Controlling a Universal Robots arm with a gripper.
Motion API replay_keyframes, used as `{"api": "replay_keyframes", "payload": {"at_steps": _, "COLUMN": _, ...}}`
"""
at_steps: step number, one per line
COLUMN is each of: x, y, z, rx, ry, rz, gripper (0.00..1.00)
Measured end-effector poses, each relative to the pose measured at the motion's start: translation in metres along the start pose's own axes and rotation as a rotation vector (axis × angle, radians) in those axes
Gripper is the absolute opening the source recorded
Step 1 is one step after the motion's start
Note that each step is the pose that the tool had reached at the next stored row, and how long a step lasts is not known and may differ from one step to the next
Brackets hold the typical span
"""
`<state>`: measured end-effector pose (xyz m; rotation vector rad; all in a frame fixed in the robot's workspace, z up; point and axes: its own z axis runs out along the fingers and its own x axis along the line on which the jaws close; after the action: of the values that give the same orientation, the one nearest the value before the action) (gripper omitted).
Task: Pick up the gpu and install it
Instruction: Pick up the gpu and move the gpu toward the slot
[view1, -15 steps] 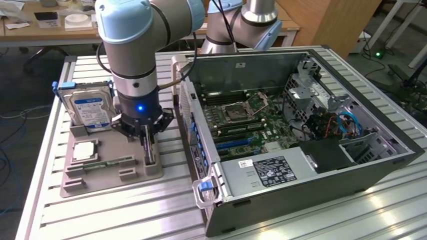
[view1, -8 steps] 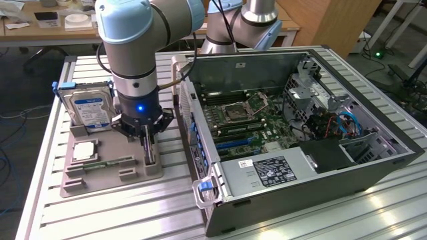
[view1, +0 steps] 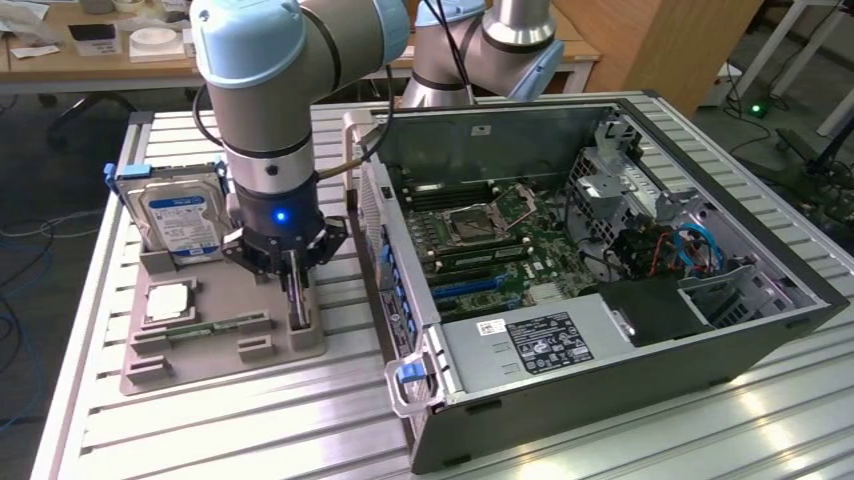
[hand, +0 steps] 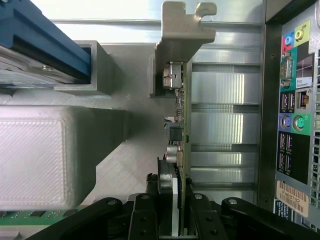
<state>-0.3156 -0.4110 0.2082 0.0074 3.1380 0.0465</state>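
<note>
The gpu (hand: 183, 120) stands on its edge in the wrist view, a thin card with small parts along it and a silver bracket (hand: 182, 30) at its far end. My gripper (hand: 179, 192) is shut on it, one black finger on each side of the card. In the exterior view my gripper (view1: 298, 298) points straight down into the grey parts tray (view1: 200, 362), at the tray's side nearest the open computer case (view1: 747, 330). The arm hides most of the card there. The motherboard (view1: 494, 235) lies exposed inside the case.
A silver hard drive with a blue label (view1: 180, 215) stands upright at the tray's back. A processor (view1: 171, 300) and a memory stick (view1: 214, 327) lie on the tray. The case's rear port panel (hand: 295, 100) is close beside the card. A second arm's base (view1: 514, 40) stands behind the case.
</note>
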Motion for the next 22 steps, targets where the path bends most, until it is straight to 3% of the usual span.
{"api": "replay_keyframes", "payload": {"at_steps": 6, "x": 0.0, "y": 0.0002, "z": -0.0014, "rx": -0.0035, "ry": -0.0016, "rz": 0.0, "gripper": 0.28}}
{"api": "replay_keyframes", "payload": {"at_steps": 22, "x": 0.0, "y": 0.001, "z": -0.0336, "rx": -0.0032, "ry": -0.0001, "rz": 0.0, "gripper": 0.28}}
